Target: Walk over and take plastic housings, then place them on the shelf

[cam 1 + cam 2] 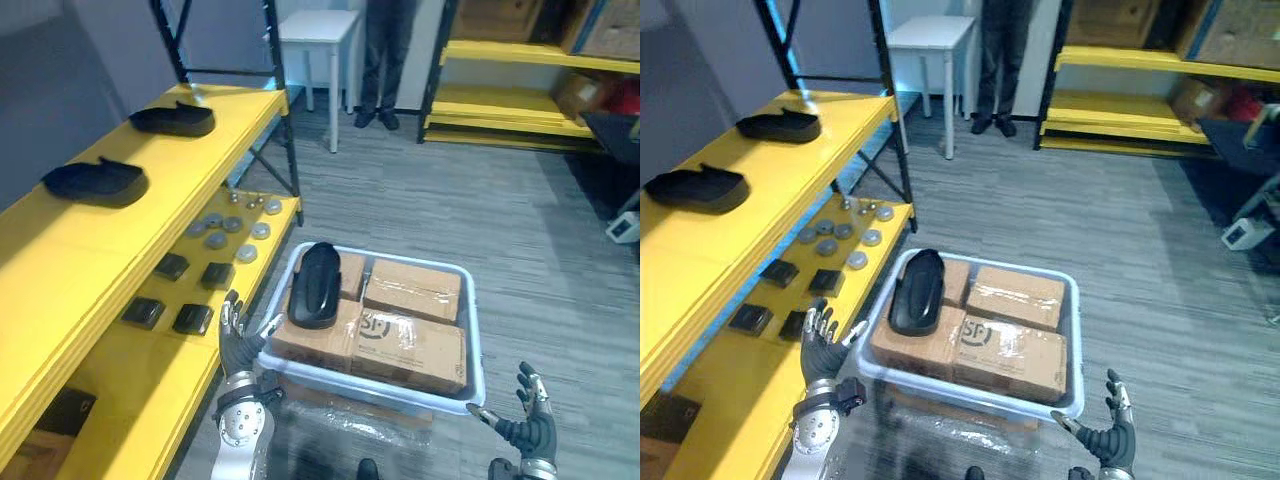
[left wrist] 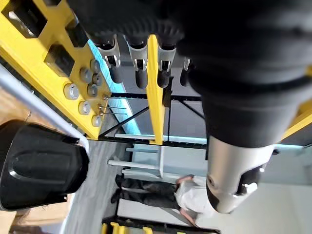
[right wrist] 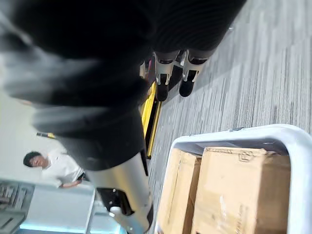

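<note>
— Two plastic housings (image 1: 95, 182) lie on the yellow shelf (image 1: 60, 260), and a third housing (image 1: 314, 284) rests on cardboard boxes (image 1: 410, 345) inside the white tray (image 1: 478, 345).
— So this looks like the pick-up step?
— Seems so. The left hand (image 1: 238, 348) hangs just beside the tray's near-left rim, fingers (image 1: 231, 315) straight and spread, holding nothing. Whether the thumb touches the rim is unclear.
— And the other?
— The right hand (image 1: 530, 425) hovers off the near-right corner, fingers apart, empty too. Next, a hand must reach over the rim and close round that housing.
</note>
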Available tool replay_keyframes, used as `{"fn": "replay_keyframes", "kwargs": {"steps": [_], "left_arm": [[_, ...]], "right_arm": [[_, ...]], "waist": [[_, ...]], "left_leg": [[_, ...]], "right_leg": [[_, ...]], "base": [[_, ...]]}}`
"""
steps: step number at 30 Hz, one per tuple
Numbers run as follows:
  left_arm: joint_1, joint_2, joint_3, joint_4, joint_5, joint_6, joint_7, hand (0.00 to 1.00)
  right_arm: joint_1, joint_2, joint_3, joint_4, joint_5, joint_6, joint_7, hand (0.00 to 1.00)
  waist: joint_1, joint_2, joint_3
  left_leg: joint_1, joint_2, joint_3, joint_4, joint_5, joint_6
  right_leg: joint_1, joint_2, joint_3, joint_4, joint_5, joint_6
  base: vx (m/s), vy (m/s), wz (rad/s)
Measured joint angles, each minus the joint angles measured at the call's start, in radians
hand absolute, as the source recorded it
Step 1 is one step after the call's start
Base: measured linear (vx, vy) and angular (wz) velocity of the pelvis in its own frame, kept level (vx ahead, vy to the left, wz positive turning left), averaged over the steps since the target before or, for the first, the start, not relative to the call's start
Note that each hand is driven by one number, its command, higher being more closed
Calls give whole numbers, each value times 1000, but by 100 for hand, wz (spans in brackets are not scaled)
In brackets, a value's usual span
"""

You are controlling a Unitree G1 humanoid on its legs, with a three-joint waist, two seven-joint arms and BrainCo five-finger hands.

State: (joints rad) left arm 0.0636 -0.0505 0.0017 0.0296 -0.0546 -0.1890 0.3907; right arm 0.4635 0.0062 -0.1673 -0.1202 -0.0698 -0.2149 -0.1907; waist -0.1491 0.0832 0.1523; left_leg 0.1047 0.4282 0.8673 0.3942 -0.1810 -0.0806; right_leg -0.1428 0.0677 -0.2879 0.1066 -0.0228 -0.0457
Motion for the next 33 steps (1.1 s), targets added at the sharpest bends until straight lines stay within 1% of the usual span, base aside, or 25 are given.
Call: {"fn": "replay_keyframes", "kwargs": {"steps": [1, 2, 3, 4, 5, 6, 7, 9, 10, 11, 13, 14, 15, 16, 17, 18, 19, 21, 22, 23, 24, 27, 29, 30, 33], "left_arm": [[9, -2, 15, 16, 0, 2, 1, 0], [31, -1, 42, 48, 0, 4, 8, 0], [54, -1, 71, 92, 0, 6, 17, 0], [68, 0, 87, 115, 2, 9, 21, 0], [87, 2, 110, 147, 3, 16, 34, 0], [101, 4, 138, 191, 3, 24, 44, 0], [112, 5, 162, 228, 12, 31, 50, 0], [124, 6, 181, 270, 22, 37, 56, 0], [139, 10, 184, 305, 30, 41, 60, 0], [145, 10, 186, 320, 42, 45, 60, 0], [150, 14, 185, 377, 72, 47, 44, 0], [146, 26, 182, 397, 82, 47, 36, 0], [138, 52, 165, 432, 100, 48, 20, 0], [135, 61, 159, 448, 104, 47, 9, 0], [127, 75, 158, 477, 119, 47, -7, 0], [115, 93, 156, 502, 124, 45, -11, 0], [106, 103, 155, 516, 128, 45, -13, 0], [64, 146, 143, 571, 126, 44, -29, 0], [55, 154, 139, 581, 121, 44, -31, 0], [45, 162, 138, 591, 106, 44, -34, 0], [40, 161, 138, 609, 93, 43, -36, 0], [25, 152, 128, 647, 47, 44, -45, 0], [14, 148, 128, 662, 14, 41, -45, 0], [5, 146, 126, 667, -12, 37, -45, 0], [-9, 146, 109, 686, -37, 25, -45, 0]], "right_arm": [[1, -1, 12, 11, 0, 0, -2, 0], [-4, -12, 33, 30, 0, 1, -7, 0], [-28, -30, 48, 56, 0, 5, -10, 0], [-47, -42, 57, 71, 0, 8, -13, 0], [-77, -56, 72, 94, 0, 9, -15, 0], [-120, -74, 75, 133, 0, 12, -16, 0], [-158, -89, 81, 171, 1, 18, -20, 0], [-212, -112, 84, 221, 1, 21, -23, 0], [-269, -130, 94, 266, 2, 23, -29, 0], [-291, -132, 92, 281, 3, 26, -31, 0], [-351, -135, 89, 335, 3, 34, -49, 0], [-372, -134, 88, 356, 3, 39, -53, 0], [-422, -128, 88, 388, 3, 43, -64, 0], [-452, -129, 87, 403, 3, 44, -70, 0], [-526, -129, 84, 439, 2, 48, -89, 0], [-609, -128, 72, 481, 2, 52, -102, 0], [-652, -128, 68, 502, 0, 56, -113, 0], [-836, -127, 61, 590, -19, 80, -152, 0], [-885, -127, 57, 611, -19, 85, -160, 0], [-983, -126, 49, 650, -19, 95, -176, 0], [-1073, -127, 43, 684, -19, 99, -187, 0], [-1225, -130, -20, 740, -19, 123, -230, 0], [-1273, -142, -51, 764, -19, 135, -267, 0], [-1301, -163, -52, 783, -23, 154, -290, 0], [-1342, -195, -58, 806, -65, 174, -324, 0]], "waist": [[8, 0, 1], [24, 2, 10], [41, 1, 18], [52, 0, 18], [69, 2, 19], [80, 0, 20], [95, -1, 21], [109, 0, 20], [122, 6, 16], [124, 7, 16], [126, 13, 12], [132, 4, 13], [138, -9, 16], [142, -11, 16], [145, -9, 22], [165, -8, 37], [174, -10, 49], [215, -9, 107], [225, -9, 125], [243, -10, 157], [252, -8, 183], [267, -3, 245], [269, -2, 261], [273, 0, 278], [275, 5, 288]], "left_leg": [[-17, 33, -28, 77, 3, 31], [-77, 91, -123, 246, 29, 117], [-160, 103, -262, 384, 23, 115], [-197, 95, -323, 425, 17, 105], [-239, 76, -395, 451, 4, 83], [-272, 47, -462, 416, -15, 52], [-283, 18, -504, 321, -33, 18], [-284, -27, -549, 166, -36, 10], [-272, -72, -580, 10, -11, -9], [-268, -87, -587, -41, 14, -17], [-260, -150, -625, -178, 159, -21], [-254, -161, -631, -197, 177, -49], [-248, -200, -634, -244, 194, -31], [-249, -218, -637, -262, 204, -27], [-253, -253, -646, -293, 220, -9], [-261, -278, -651, -304, 226, 0], [-265, -285, -652, -303, 226, 0], [-299, -305, -673, -290, 228, 3], [-307, -306, -677, -287, 229, 4], [-330, -306, -679, -278, 230, 6], [-355, -306, -681, -273, 232, 10], [-379, -303, -685, -266, 233, 11], [-401, -304, -687, -266, 236, 14], [-408, -305, -688, -265, 237, 16], [-443, -303, -691, -252, 237, 16]], "right_leg": [[14, 8, 2, -3, -2, -11], [49, 15, 8, -12, -5, -35], [72, 15, 18, -20, -10, -40], [80, 14, 29, -27, -10, -40], [95, 12, 34, -41, -8, -41], [120, 10, 30, -57, 1, -52], [138, 8, 26, -68, 3, -55], [148, 1, 21, -81, 4, -53], [147, -11, 22, -82, -2, -40], [147, -16, 18, -82, -5, -33], [159, -31, -25, -79, -21, -3], [160, -43, -27, -76, -25, 7], [147, -74, -38, -64, -32, 26], [136, -91, -44, -57, -34, 38], [121, -120, -58, -52, -34, 56], [112, -144, -65, -50, -32, 67], [108, -152, -69, -49, -30, 70], [93, -170, -81, -45, -23, 81], [88, -172, -83, -44, -22, 81], [69, -173, -83, -38, -22, 81], [45, -173, -83, -31, -22, 81], [17, -174, -82, -14, -22, 81], [-6, -175, -82, -8, -22, 81], [-14, -176, -81, -7, -22, 81], [-50, -177, -80, 8, -22, 81]], "base": [[181, -266, -15], [187, -272, -10], [222, -262, -16], [180, -163, -26], [179, -109, -18], [185, -81, -4], [219, -60, 12], [170, 20, 6], [157, 107, 7], [157, 134, 20], [181, 214, 44], [182, 242, 52], [104, 160, 35], [134, 204, 50], [133, 220, 42], [131, 216, 38], [102, 184, 31], [60, 126, 32], [11, 84, 24], [-7, 45, 12], [-13, 28, 7], [0, 0, 0], [0, 0, 0], [0, 0, 0], [3, -1, 1]]}}
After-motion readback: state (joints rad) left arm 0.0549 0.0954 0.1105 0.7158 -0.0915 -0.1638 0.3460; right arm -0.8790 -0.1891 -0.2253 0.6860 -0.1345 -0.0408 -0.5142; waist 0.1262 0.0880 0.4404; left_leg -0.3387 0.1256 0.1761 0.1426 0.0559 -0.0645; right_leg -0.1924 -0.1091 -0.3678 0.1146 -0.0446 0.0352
